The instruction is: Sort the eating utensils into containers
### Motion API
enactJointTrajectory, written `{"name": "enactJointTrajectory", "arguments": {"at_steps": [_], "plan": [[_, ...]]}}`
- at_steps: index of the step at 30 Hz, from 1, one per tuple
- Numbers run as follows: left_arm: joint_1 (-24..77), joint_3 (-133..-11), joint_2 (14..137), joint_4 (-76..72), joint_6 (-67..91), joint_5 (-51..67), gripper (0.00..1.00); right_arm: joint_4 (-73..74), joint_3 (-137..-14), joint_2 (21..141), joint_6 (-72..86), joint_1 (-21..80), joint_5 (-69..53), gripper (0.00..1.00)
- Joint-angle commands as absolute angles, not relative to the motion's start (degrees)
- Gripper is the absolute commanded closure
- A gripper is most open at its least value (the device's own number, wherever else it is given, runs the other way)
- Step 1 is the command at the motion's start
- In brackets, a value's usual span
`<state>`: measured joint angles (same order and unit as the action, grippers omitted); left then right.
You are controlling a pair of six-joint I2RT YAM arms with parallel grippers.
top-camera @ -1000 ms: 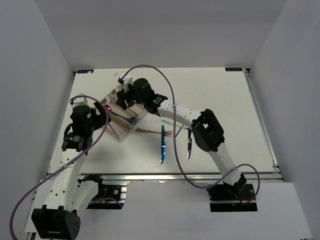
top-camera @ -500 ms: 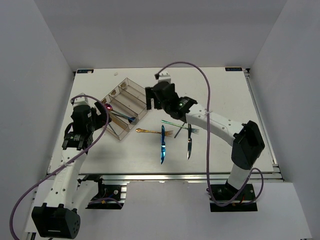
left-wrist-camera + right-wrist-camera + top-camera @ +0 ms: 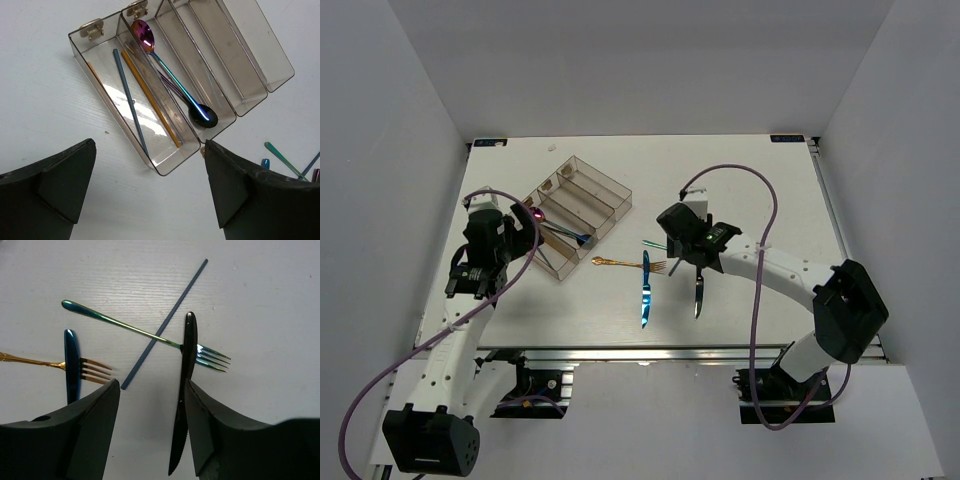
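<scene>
The clear containers tray (image 3: 605, 195) lies at the table's back left. In the left wrist view its nearest compartment (image 3: 100, 60) holds a blue chopstick (image 3: 129, 100) and a gold chopstick (image 3: 150, 97). The second compartment holds a purple-rainbow spoon (image 3: 145, 35) and a black spoon (image 3: 205, 115). My left gripper (image 3: 150, 170) hangs open and empty just off the tray's near corner. My right gripper (image 3: 152, 405) hovers open over the loose utensils: a black knife (image 3: 186, 380) beside its right finger, an iridescent fork (image 3: 130, 329), a blue chopstick (image 3: 165, 322), a gold fork (image 3: 50, 364) and a blue knife (image 3: 72, 365).
The loose utensils lie in a cluster at mid-table, with the blue knife (image 3: 645, 290) and black knife (image 3: 698, 295) pointing toward the near edge. The tray's two far compartments (image 3: 250, 60) hold nothing that I can see. White walls enclose the table.
My right arm has swung away from the tray, rightward and nearer, to above the loose utensils. Its jaws are open. The left arm has not moved.
</scene>
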<state>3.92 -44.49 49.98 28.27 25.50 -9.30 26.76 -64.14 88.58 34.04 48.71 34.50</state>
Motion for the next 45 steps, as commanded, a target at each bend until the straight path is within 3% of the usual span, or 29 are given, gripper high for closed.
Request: {"name": "enactJointTrajectory", "arguments": {"at_steps": [1, 4, 12, 29, 45], "plan": [[4.7, -44.8, 49.4, 28.5, 25.4, -11.2, 0.02, 27.3, -61.6, 85.9, 38.4, 47.6, 36.8, 0.41], [4.9, -44.7, 49.1, 28.7, 25.4, -11.6, 0.02, 27.5, -59.2, 86.3, 39.4, 45.1, 35.5, 0.48], [5.4, -44.6, 49.3, 28.6, 25.4, -11.4, 0.02, 25.2, -56.7, 89.5, 38.1, 39.1, 30.8, 0.52], [5.4, -44.5, 49.7, 28.6, 25.1, -10.7, 0.02, 23.8, -59.2, 99.4, 39.9, 39.1, 27.6, 0.58], [5.5, -44.3, 49.6, 28.6, 25.0, -10.3, 0.02, 23.2, -59.0, 100.5, 41.7, 37.6, 26.6, 0.59]]}}
